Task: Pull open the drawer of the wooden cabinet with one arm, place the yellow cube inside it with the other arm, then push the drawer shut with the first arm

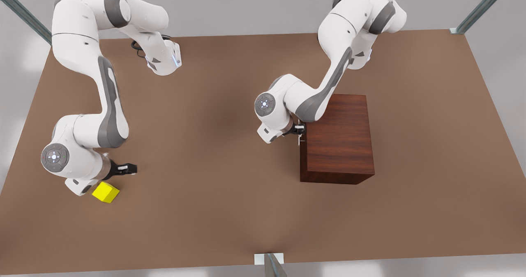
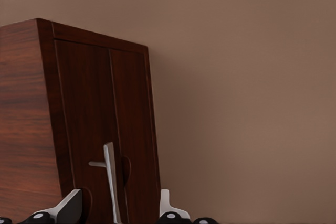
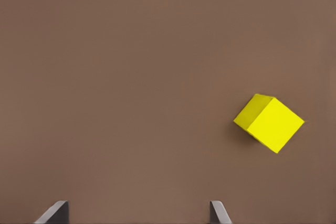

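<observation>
The wooden cabinet (image 1: 339, 135) stands right of the table's centre in the front view. Its drawer (image 2: 92, 114) is shut flush, with the thin silver handle (image 2: 109, 174) on the front panel. My left gripper (image 1: 301, 131) is at that front, open, one finger on each side of the handle (image 1: 300, 139) and neither pressing on it. The yellow cube (image 1: 105, 192) lies on the table near the front view's left. My right gripper (image 1: 130, 169) hovers just beside and above it, open and holding nothing. In the right wrist view the cube (image 3: 269, 123) sits off to one side of the fingers (image 3: 55, 212).
The brown tabletop (image 1: 213, 153) stretches wide between the two arms. Metal frame posts (image 1: 478, 10) stand at the table's corners, and a bracket (image 1: 269, 260) sits at the middle of the near edge.
</observation>
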`<control>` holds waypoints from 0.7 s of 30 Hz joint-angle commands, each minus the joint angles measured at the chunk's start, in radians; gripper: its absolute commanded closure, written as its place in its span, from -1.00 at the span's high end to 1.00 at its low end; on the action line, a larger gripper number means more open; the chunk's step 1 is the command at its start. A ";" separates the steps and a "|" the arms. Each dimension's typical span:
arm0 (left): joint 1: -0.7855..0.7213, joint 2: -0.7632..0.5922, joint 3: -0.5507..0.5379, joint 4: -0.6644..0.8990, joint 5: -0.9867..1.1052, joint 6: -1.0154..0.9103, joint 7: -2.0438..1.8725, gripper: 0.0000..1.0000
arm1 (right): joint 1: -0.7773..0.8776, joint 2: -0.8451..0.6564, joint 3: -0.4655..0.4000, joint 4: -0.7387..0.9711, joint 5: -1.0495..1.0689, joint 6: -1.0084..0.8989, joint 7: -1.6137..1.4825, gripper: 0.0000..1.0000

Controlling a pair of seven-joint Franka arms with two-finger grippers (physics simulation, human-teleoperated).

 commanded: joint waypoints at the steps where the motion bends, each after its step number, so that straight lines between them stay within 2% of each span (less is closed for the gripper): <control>1: 0.003 0.003 0.000 -0.013 0.009 0.007 -0.259 0.57 | -0.059 0.039 -0.002 0.042 0.025 0.144 -0.505 1.00; 4: 0.009 0.008 0.000 -0.020 0.009 0.005 -0.253 0.54 | -0.103 0.183 -0.009 0.238 0.094 0.103 -0.733 1.00; 6: 0.006 0.008 0.000 -0.025 0.007 0.004 -0.254 0.51 | -0.109 0.217 -0.009 0.257 0.111 0.095 -0.877 1.00; 10: 0.003 0.008 -0.003 -0.042 0.001 0.002 -0.257 0.51 | -0.149 0.238 -0.009 0.239 0.162 0.090 -1.082 1.00; 15: 0.001 0.008 -0.004 -0.062 -0.007 0.004 -0.259 0.51 | -0.180 0.243 0.000 0.120 0.177 0.101 -1.169 1.00; 21: 0.003 0.011 -0.006 -0.065 -0.027 0.004 -0.257 0.51 | -0.181 0.303 -0.009 0.143 0.113 0.170 -1.194 1.00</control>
